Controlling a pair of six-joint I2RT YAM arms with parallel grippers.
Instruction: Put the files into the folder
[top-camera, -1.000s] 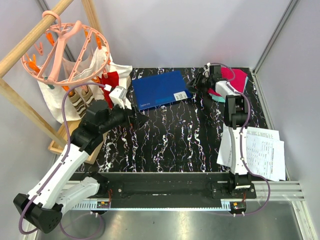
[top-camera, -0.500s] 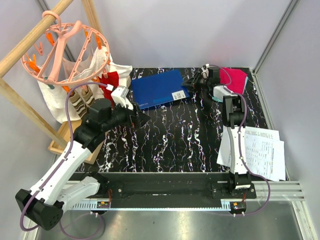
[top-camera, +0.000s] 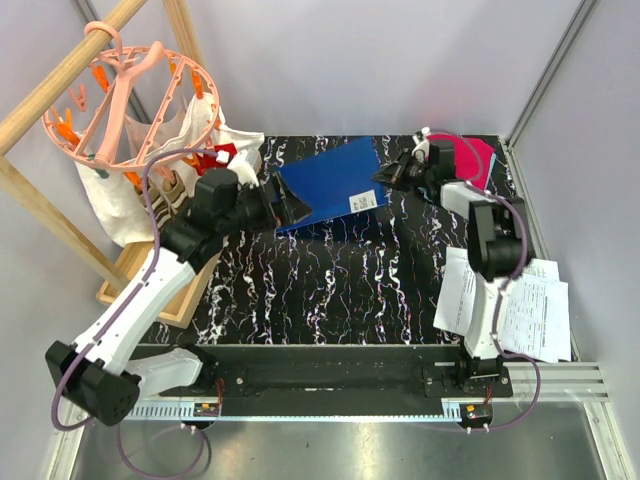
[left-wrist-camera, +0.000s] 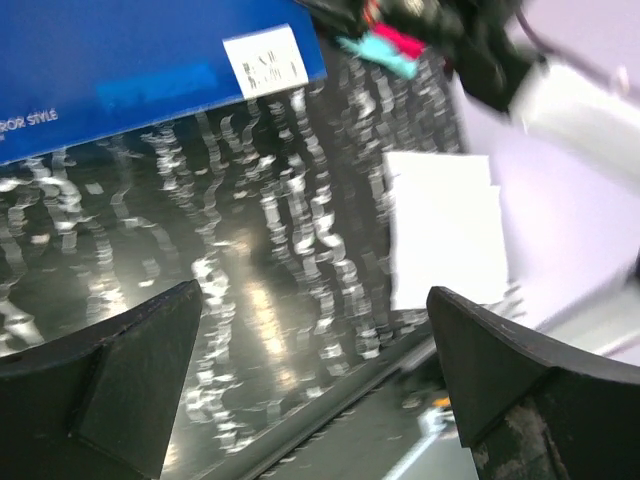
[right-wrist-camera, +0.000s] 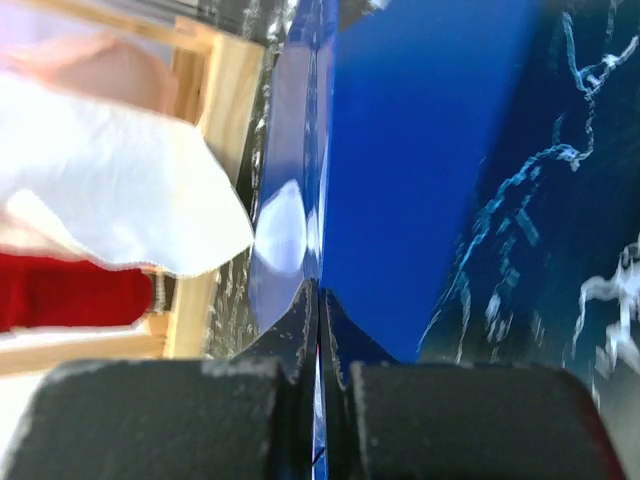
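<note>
The blue folder (top-camera: 330, 185) lies at the back middle of the black marbled table, its right edge raised. My right gripper (top-camera: 386, 175) is shut on that edge; in the right wrist view the jaws (right-wrist-camera: 320, 290) pinch a thin blue sheet of the folder (right-wrist-camera: 420, 150). My left gripper (top-camera: 296, 207) is open and empty at the folder's near left corner. In the left wrist view its fingers (left-wrist-camera: 312, 290) stand wide apart above the table, with the folder (left-wrist-camera: 130, 70) and its white label (left-wrist-camera: 265, 62) ahead. The files (top-camera: 515, 300) lie at the near right, and show in the left wrist view (left-wrist-camera: 445, 245).
Pink and teal folded clothes (top-camera: 472, 157) lie at the back right behind my right arm. A wooden rack with a pink clip hanger (top-camera: 130, 95), a white bag (top-camera: 115, 200) and a wooden crate (top-camera: 135, 275) stand off the table's left edge.
My right gripper shut on the folder's right edge and raised it. My left arm stayed at the folder's near left corner.
</note>
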